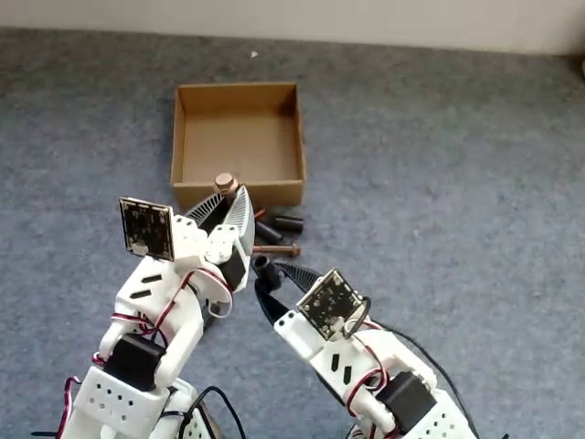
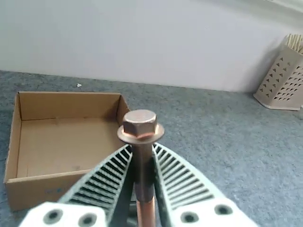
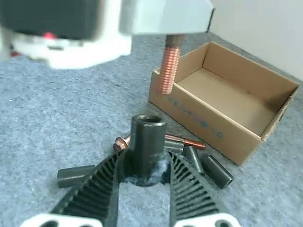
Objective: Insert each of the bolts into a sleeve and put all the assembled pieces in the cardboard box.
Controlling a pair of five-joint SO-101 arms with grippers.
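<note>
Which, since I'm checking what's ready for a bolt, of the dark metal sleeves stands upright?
The dark cylindrical sleeve in the right gripper, open end up; the other sleeves lie sideways on the grey carpet.

Left pincer (image 1: pixel 227 194) grips a bolt (image 1: pixel 225 182) beside the cardboard box (image 1: pixel 176 137); right pincer (image 1: pixel 267 274) holds a sleeve (image 1: pixel 260 264).

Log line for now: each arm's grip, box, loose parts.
left gripper: shut on bolt, head up | right gripper: shut on sleeve, upright | cardboard box: empty | loose bolt, loose sleeves: beside box
</note>
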